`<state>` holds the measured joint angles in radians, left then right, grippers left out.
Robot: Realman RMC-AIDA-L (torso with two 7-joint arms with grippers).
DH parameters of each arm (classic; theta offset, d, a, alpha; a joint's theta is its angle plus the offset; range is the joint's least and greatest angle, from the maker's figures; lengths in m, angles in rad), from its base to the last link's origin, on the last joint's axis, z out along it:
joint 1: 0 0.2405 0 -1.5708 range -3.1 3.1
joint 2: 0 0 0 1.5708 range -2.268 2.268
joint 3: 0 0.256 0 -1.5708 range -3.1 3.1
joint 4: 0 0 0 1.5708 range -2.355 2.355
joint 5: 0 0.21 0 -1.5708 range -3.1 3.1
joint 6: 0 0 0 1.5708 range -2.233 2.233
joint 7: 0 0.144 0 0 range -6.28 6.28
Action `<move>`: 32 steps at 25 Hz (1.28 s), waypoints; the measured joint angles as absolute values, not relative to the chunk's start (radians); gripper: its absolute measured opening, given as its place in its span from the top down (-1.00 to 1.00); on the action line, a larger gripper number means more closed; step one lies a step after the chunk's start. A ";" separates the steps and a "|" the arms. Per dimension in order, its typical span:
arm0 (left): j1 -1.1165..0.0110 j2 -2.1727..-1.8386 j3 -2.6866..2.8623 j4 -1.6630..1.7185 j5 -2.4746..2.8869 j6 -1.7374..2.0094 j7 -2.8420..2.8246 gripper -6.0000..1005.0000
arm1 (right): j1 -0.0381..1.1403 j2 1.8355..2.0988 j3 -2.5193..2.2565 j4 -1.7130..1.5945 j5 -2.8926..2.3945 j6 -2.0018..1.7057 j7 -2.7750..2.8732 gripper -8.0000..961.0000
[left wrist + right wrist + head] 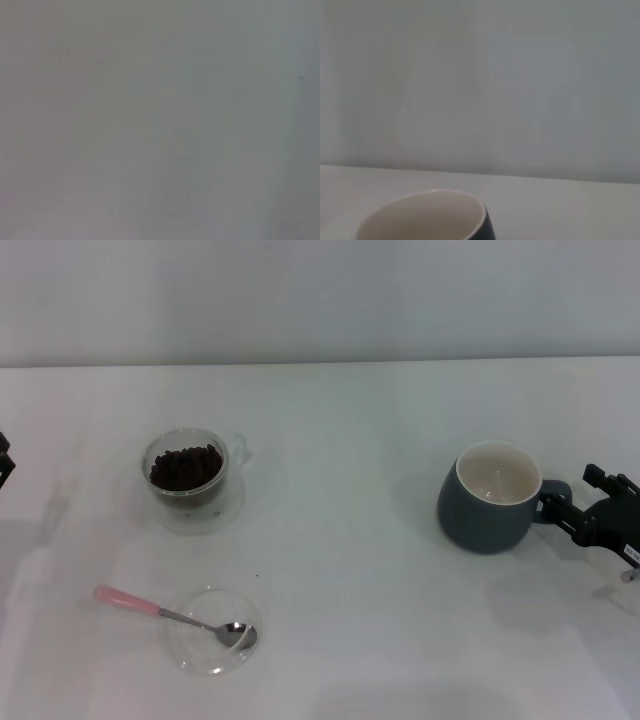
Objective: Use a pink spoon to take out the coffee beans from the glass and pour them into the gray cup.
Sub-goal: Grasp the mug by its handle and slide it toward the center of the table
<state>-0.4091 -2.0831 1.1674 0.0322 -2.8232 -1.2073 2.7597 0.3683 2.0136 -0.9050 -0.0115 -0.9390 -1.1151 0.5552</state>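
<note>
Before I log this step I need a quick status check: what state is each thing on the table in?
glass: upright, holding coffee beans.
gray cup: upright, nothing visible inside.
pink spoon: lying with its bowl in the clear dish, handle out over the rim, unheld.
right gripper: at the gray cup's handle.
left gripper: at the table's left edge, away from everything.

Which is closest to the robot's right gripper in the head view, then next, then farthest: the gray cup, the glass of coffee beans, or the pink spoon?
From the right gripper at the table's right edge:
1. The gray cup, right beside it, handle toward the gripper.
2. The pink spoon, front left, its bowl resting in a clear dish.
3. The glass of coffee beans, far left, farther back.
</note>
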 joint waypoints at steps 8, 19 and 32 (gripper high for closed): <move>-0.404 -2.083 1.167 0.032 -2.832 -1.207 2.760 -0.74 | 0.375 2.014 -0.905 -0.020 -0.925 -1.105 0.565 -0.53; -0.409 -2.083 1.167 0.032 -2.832 -1.207 2.760 -0.74 | 0.384 2.015 -0.915 -0.025 -0.921 -1.120 0.566 0.31; -0.416 -2.083 1.167 0.032 -2.832 -1.207 2.760 -0.74 | 0.431 2.028 -1.071 0.000 -0.927 -1.239 0.569 0.61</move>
<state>-0.4157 -2.0832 1.1674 0.0321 -2.8316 -1.2072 2.7596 0.4309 2.0277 -1.0711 -0.0004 -0.9267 -1.2394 0.5690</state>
